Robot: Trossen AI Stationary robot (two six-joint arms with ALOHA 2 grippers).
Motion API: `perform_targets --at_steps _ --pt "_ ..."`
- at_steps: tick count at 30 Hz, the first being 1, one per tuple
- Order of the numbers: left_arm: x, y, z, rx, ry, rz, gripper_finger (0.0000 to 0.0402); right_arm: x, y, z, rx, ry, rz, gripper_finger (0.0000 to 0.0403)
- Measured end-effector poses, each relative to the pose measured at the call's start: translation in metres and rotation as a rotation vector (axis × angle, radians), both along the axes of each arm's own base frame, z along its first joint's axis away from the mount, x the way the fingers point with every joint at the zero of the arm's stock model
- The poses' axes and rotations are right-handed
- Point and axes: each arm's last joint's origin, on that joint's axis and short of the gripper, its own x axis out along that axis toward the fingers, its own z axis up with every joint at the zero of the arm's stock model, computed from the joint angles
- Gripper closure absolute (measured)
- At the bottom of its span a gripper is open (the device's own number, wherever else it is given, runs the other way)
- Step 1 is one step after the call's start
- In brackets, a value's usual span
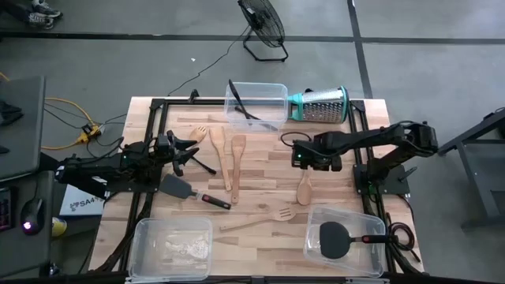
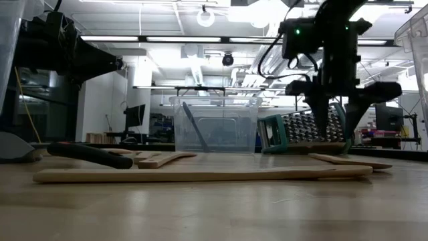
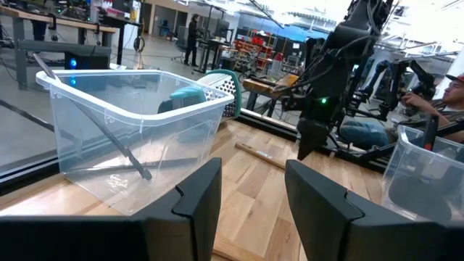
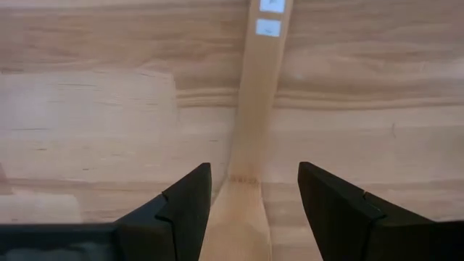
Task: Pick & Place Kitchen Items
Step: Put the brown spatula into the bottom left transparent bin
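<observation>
Pale wooden utensils lie flat on the table: a spoon [image 1: 304, 188], a slotted fork [image 1: 260, 218] and three more [image 1: 221, 148] at the far middle. A black spatula with a red-black handle [image 1: 193, 192] lies near my left gripper [image 1: 188, 150], which stays open and level at the table's left. My right gripper [image 1: 303, 158] points down, open, over the wooden spoon. In the right wrist view its fingers [image 4: 187, 210] stand on either side of the spoon's handle [image 4: 250, 138], above it and apart from it. Another black spatula [image 1: 338, 239] lies in the near right bin.
A clear bin [image 1: 256, 104] at the far middle holds a thin black tool. The steel cone grater [image 1: 319, 105] lies beside it. Two more clear bins stand at the near edge, one left [image 1: 172, 246] and one right [image 1: 371, 260]. A person sits beyond the table [image 3: 442, 90].
</observation>
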Motion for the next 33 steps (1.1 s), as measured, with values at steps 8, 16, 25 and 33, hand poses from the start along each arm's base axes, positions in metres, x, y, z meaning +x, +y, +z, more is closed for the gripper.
perform_targets --at_steps 8,16,25,33 --pt "0.000 0.000 0.000 0.000 0.000 0.000 0.0249 -0.005 -0.004 -0.011 -0.022 0.009 0.008 0.0204" --pt "0.000 0.000 0.000 0.000 0.000 0.000 0.0249 0.003 -0.008 -0.026 0.007 0.026 -0.005 0.0204" --pt "0.000 0.000 0.000 0.000 0.001 0.000 0.0249 0.014 -0.010 -0.047 0.062 0.050 -0.034 0.0204" --pt "0.000 0.000 0.000 0.000 0.000 0.000 0.0249 0.014 -0.011 -0.052 0.062 0.071 -0.037 0.0204"
